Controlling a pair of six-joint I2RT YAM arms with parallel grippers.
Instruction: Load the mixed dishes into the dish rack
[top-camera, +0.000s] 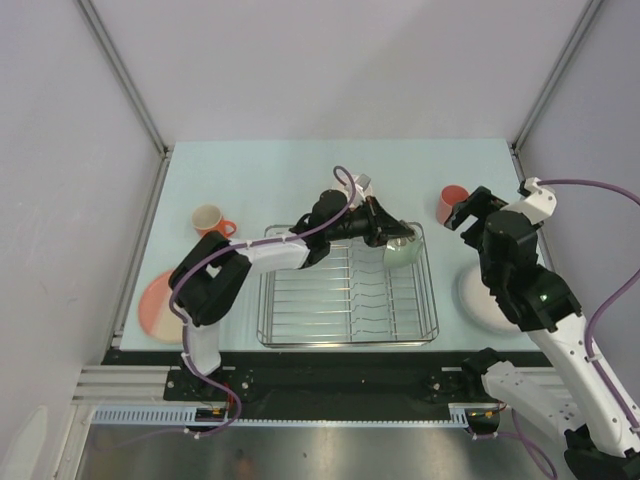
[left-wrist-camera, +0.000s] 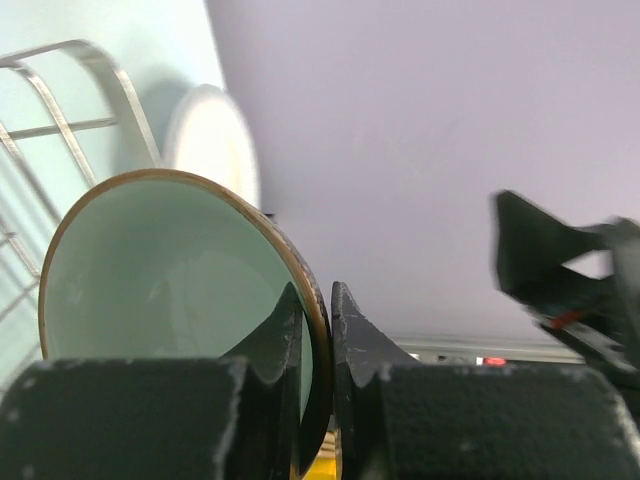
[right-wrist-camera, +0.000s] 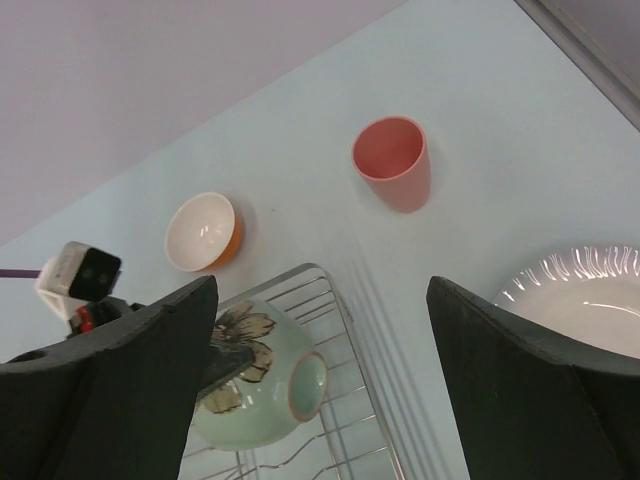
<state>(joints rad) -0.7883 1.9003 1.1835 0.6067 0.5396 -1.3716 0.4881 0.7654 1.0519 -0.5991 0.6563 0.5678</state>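
Six dishes counted: one at the rack, five on the table.

Left gripper: clenched on the rim of the green bowl, one finger inside and the other outside (the left wrist view shows the rim pinched between them). The bowl is tipped on edge at the rack's far right corner. Its foot ring faces the right arm, and there is a flower pattern on the outer wall. Cannot tell whether it touches the wires.

Right gripper: fingers spread wide, grasping nothing. It hangs above the table to the right of the rack, just beside the cup in the top view.

Cup: upright, mouth up, right of the rack's far right corner and apart from it.

White plate: flat on the table right of the rack, partly covered by the right arm.

Orange bowl: upright, white inside, on the table beyond the rack's far rim and apart from it (seen from the right wrist).

Mug: upright, handle pointing right, off the rack's far left corner.

Pink plate: flat, left of the rack near the table's left edge, partly covered by the left arm.
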